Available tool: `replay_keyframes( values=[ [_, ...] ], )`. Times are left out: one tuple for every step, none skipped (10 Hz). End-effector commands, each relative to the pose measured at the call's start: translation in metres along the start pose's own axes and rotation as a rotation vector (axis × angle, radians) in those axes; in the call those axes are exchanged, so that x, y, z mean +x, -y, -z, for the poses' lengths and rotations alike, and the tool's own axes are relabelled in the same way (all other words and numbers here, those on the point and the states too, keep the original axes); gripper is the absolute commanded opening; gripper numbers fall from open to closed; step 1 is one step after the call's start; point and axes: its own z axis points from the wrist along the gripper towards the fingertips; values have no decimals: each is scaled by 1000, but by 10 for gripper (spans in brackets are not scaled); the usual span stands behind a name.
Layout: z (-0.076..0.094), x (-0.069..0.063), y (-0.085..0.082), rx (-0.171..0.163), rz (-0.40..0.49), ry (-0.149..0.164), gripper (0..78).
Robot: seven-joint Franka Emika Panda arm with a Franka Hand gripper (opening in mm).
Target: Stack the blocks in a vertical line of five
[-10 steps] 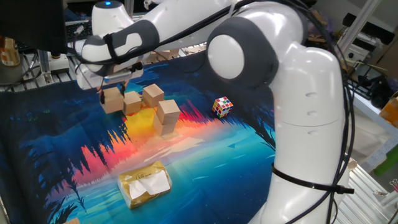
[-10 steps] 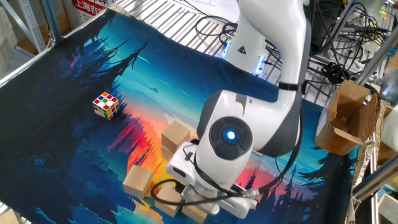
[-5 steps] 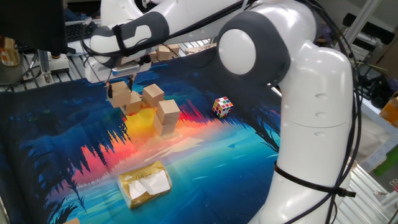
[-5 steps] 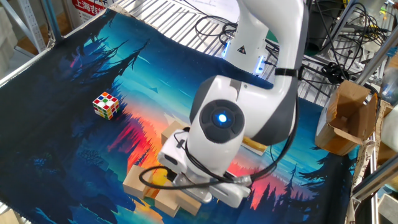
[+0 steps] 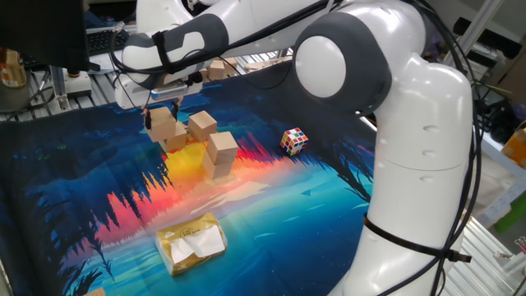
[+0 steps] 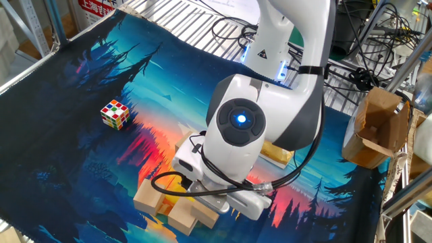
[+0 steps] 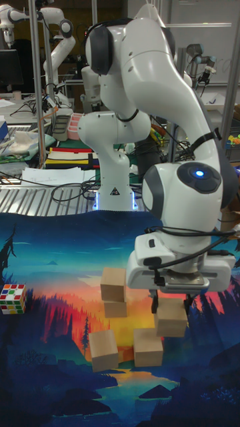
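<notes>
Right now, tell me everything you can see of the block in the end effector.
The held block is a plain light-tan wooden cube, unpainted, with faint grain. The end effector is shut on it from above, one finger on each side. The block hangs roughly level, clear of the cloth, off to one side of another block and near a two-block stack. Whether it touches that other block cannot be told. Its top shows between the fingers.

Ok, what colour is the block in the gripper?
Plain light tan, unpainted wood: the held block, clearest in the tall fixed view.
</notes>
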Motion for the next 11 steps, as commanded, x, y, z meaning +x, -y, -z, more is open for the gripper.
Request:
replay_keyframes(
  values=[
    [2, -1, 0, -6, -11, 11, 12],
    [2, -1, 0, -5, -13, 11, 12],
    [2, -1, 0, -4, -13, 10, 12],
    [2, -1, 0, -4, -14, 10, 12],
    [2, -1, 0, -1, -15, 12, 12],
    [2, -1, 0, -1, -22, 8, 12],
    [2, -1, 0, 0, -29, 7, 12],
    [2, -1, 0, 1, -65, 7, 12],
    [2, -1, 0, 0, -83, 8, 12],
    [2, -1, 0, -5, -114, 17, 12],
    [2, -1, 0, -5, -115, 18, 12]
  ],
)
